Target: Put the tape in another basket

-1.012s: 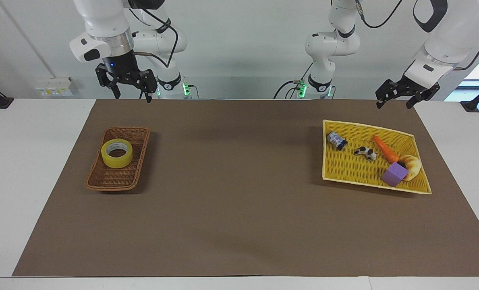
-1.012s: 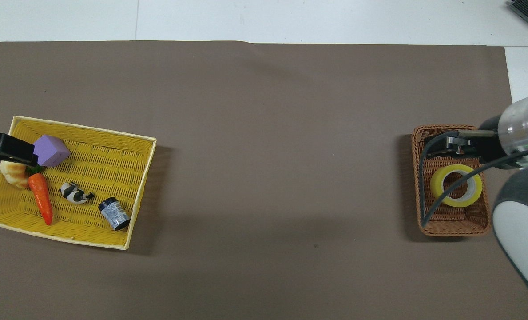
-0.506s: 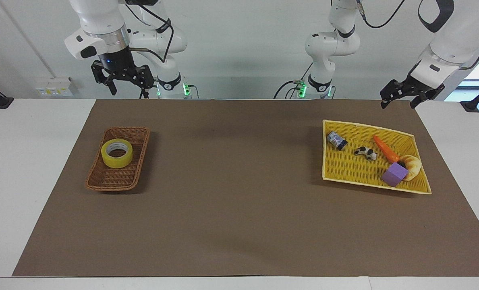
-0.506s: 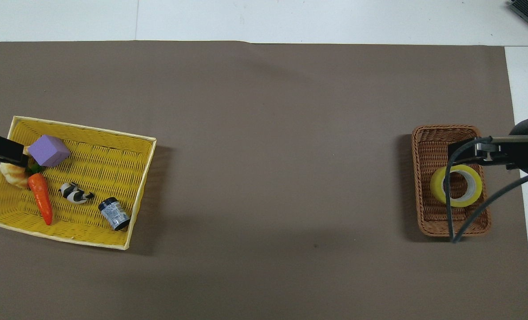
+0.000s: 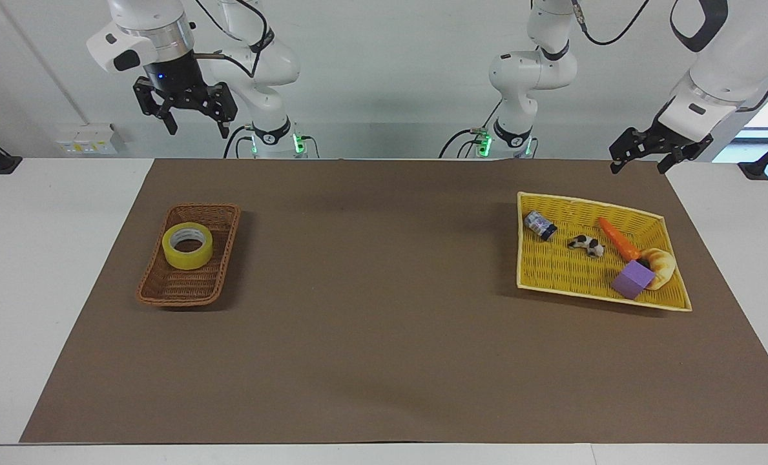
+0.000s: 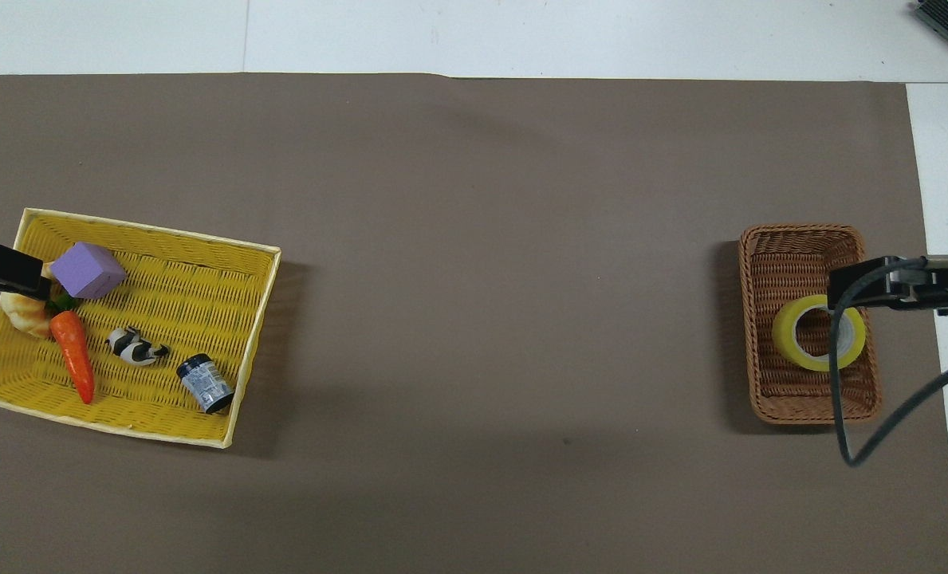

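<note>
Brown matting is covering the table, where the tape (image 5: 187, 245) is lying in the brown basket (image 5: 190, 283), seemingly delivered, while the right gripper (image 5: 186, 111) is hanging spread above and the left gripper (image 5: 642, 152), also spread, is waiting.

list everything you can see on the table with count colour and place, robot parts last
tape: 1, yellow with white core, in the brown basket
brown basket: 1, dark brown wicker, toward the right arm's end
yellow basket: 1, bright yellow, toward the left arm's end
purple cube: 1, purple, in the yellow basket
carrot: 1, orange, in the yellow basket
bread: 1, tan, beside the cube
cow toy: 1, black and white, in the yellow basket
can: 1, dark with pale label, in the yellow basket
mat: 1, brown, covering the table
right gripper: open, raised
left gripper: open, raised
</note>
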